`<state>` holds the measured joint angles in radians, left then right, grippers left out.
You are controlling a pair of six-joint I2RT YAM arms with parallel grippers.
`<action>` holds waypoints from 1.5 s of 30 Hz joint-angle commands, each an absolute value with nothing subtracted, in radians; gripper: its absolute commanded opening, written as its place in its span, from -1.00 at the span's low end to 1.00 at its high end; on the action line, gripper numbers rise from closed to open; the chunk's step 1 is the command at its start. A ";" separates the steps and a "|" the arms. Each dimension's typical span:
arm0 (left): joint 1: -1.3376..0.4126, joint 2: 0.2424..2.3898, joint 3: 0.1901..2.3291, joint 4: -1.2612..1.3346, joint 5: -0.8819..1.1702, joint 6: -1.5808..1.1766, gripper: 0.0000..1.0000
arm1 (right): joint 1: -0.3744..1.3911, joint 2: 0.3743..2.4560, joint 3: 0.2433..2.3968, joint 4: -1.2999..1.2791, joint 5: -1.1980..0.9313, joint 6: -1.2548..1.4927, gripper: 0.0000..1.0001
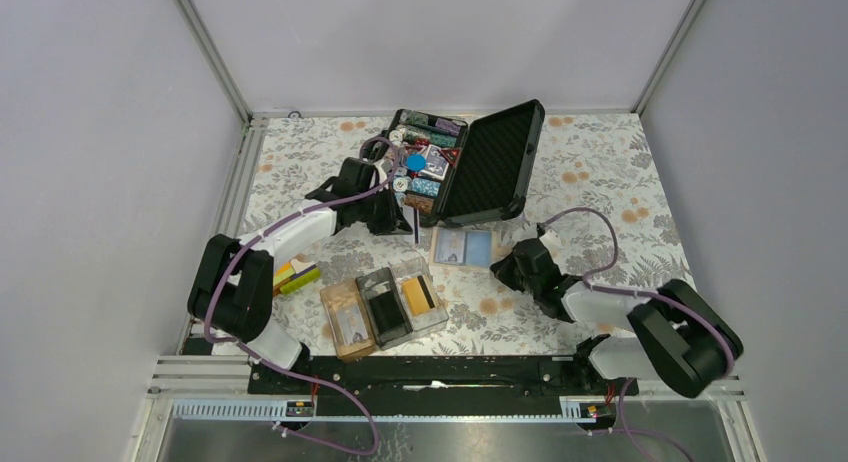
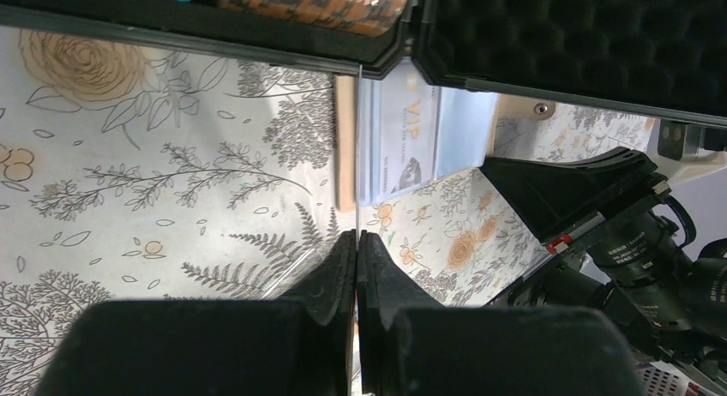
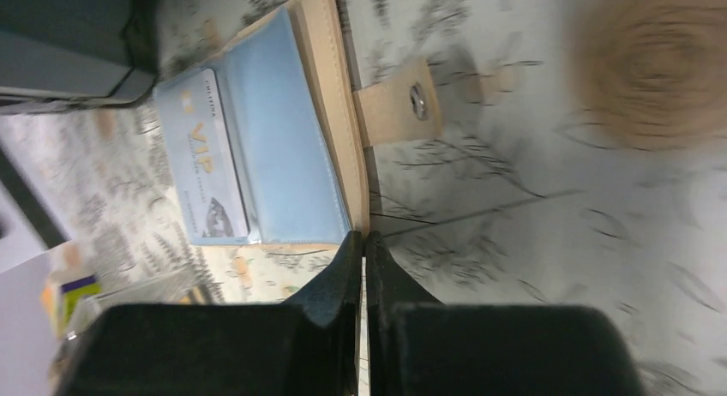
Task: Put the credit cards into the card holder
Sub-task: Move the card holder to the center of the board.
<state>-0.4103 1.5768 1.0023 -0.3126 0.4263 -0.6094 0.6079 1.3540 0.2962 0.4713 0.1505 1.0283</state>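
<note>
A low clear tray is near the front of the table. A gold credit card (image 1: 420,295) with a black stripe lies in its right compartment. My left gripper (image 1: 413,225) (image 2: 357,235) hangs just behind the tray, shut on a thin pale card (image 2: 357,156) with a dark stripe. The card holder, a tan wallet (image 1: 463,248) (image 3: 283,156) with blue sleeves and a pale VIP card (image 3: 201,160), lies to the right. My right gripper (image 1: 500,265) (image 3: 364,236) is shut with its tips pinched at the wallet's tan edge (image 3: 330,87).
An open black foam-lined chip case (image 1: 470,162) full of chips stands at the back, close behind my left gripper. A small yellow-green object (image 1: 296,277) lies left of the tray. Metal frame rails and grey walls close in the floral table on three sides.
</note>
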 commanded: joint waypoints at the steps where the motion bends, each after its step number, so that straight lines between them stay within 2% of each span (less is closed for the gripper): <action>1: -0.442 1.513 1.086 -0.308 0.371 -0.594 -1.00 | 0.604 1.223 0.343 0.113 0.373 0.957 -1.00; 13: -0.586 1.420 1.086 -0.287 0.310 -0.690 -1.00 | 0.596 0.990 0.381 -0.286 0.479 0.912 -1.00; 14: -0.595 1.407 1.071 -0.279 0.307 -0.704 -1.00 | 0.594 0.973 0.387 -0.313 0.487 0.917 -0.94; 18: -0.629 1.352 1.004 -0.229 0.305 -0.764 -1.00 | 0.593 0.889 0.432 -0.338 0.473 0.870 0.04; 19: -0.637 1.346 0.995 -0.224 0.303 -0.771 -1.00 | 0.593 0.869 0.433 -0.310 0.453 0.841 0.18; 21: -0.647 1.339 0.984 -0.221 0.305 -0.777 -1.00 | 0.593 0.842 0.432 -0.231 0.399 0.780 0.28; 24: -0.649 1.344 0.976 -0.219 0.308 -0.775 -1.00 | 0.592 0.890 0.424 -0.076 0.308 0.724 0.30; 27: -0.649 1.348 0.977 -0.219 0.312 -0.772 -1.00 | 0.591 0.996 0.420 0.094 0.262 0.715 0.19; 38: -0.648 1.340 0.968 -0.231 0.315 -0.761 -1.00 | 0.591 1.230 0.382 0.457 0.143 0.637 0.15; 45: -0.647 1.323 0.965 -0.245 0.308 -0.749 -1.00 | 0.594 1.251 0.357 0.438 0.221 0.637 0.14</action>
<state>-0.6472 1.3628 0.9707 -0.2760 0.3260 -0.7601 0.5953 1.2522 0.3550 0.4007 0.1684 0.6659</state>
